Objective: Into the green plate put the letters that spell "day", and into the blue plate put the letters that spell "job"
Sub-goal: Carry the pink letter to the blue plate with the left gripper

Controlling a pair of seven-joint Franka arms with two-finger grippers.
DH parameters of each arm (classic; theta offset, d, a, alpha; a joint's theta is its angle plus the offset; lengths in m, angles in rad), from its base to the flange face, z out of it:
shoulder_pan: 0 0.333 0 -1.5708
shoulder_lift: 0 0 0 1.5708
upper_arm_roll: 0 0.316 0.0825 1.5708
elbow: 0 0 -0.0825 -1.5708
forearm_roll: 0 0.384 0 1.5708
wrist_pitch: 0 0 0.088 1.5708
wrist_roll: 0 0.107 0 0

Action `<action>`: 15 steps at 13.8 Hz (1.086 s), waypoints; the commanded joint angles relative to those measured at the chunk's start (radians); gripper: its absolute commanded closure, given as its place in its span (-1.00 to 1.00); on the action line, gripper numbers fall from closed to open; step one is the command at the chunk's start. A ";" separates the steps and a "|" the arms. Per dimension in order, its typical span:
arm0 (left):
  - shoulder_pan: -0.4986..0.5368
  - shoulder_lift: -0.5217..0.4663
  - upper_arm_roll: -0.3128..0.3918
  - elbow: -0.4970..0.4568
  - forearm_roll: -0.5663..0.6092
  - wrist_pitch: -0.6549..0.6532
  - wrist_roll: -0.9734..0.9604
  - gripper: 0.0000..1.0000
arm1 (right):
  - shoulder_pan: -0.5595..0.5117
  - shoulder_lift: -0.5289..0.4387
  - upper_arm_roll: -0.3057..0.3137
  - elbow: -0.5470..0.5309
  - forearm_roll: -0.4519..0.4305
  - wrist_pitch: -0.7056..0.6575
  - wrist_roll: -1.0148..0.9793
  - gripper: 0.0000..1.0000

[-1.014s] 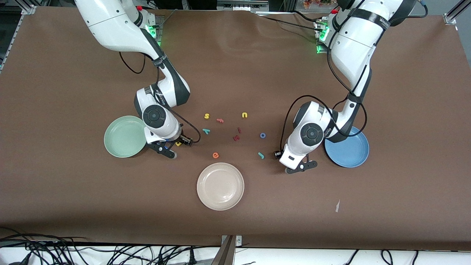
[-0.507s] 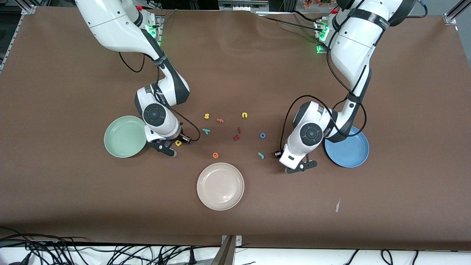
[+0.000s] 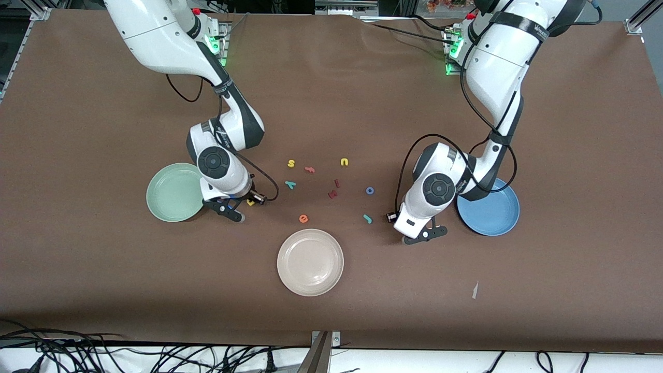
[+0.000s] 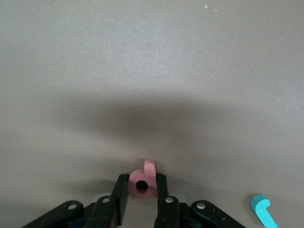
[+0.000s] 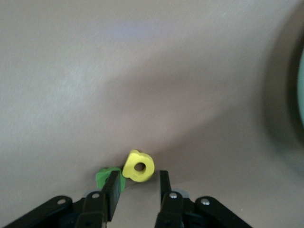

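My left gripper [image 4: 142, 179] is low over the table beside the blue plate [image 3: 492, 210], shut on the pink letter [image 4: 142, 184]. The teal "j" [image 4: 263, 211] lies close by on the table [image 3: 367, 218]. My right gripper [image 5: 138, 176] is down beside the green plate [image 3: 176, 199], part open, with the yellow round letter [image 5: 138, 166] between its fingertips, not yet pinched. The green "d" [image 5: 105, 176] lies against the outside of one finger. The teal "y" [image 3: 290, 184] and the blue "o" [image 3: 370, 190] lie in the middle of the table. Both plates hold nothing.
A cream plate [image 3: 310, 262] sits nearer the front camera than the letters. Loose among the letters lie a yellow "s" [image 3: 291, 163], a yellow "u" [image 3: 344, 162], an orange "e" [image 3: 303, 218], a small red letter [image 3: 310, 169] and dark red letters [image 3: 334, 190].
The right arm's wrist has shifted slightly toward the green plate, and the yellow letter now shows less beside that hand. The left arm has barely moved.
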 commanded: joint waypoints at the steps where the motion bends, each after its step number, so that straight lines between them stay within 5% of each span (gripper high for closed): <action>1: 0.013 -0.040 0.009 0.010 0.025 -0.097 0.056 0.64 | -0.001 -0.014 -0.008 -0.025 -0.015 0.033 0.019 0.19; 4: 0.067 -0.135 0.010 -0.024 0.043 -0.226 0.233 0.64 | -0.001 -0.019 -0.007 -0.017 -0.001 0.038 0.022 0.19; 10: 0.211 -0.345 0.004 -0.273 0.130 -0.212 0.504 0.66 | -0.007 -0.028 -0.027 -0.028 -0.003 0.042 0.014 0.18; 12: 0.268 -0.404 0.004 -0.377 0.130 -0.139 0.605 0.67 | -0.004 -0.019 -0.027 -0.029 -0.001 0.055 0.054 0.18; 15: 0.325 -0.476 0.004 -0.604 0.130 0.146 0.640 0.66 | -0.008 -0.014 -0.027 -0.037 0.001 0.056 0.106 0.18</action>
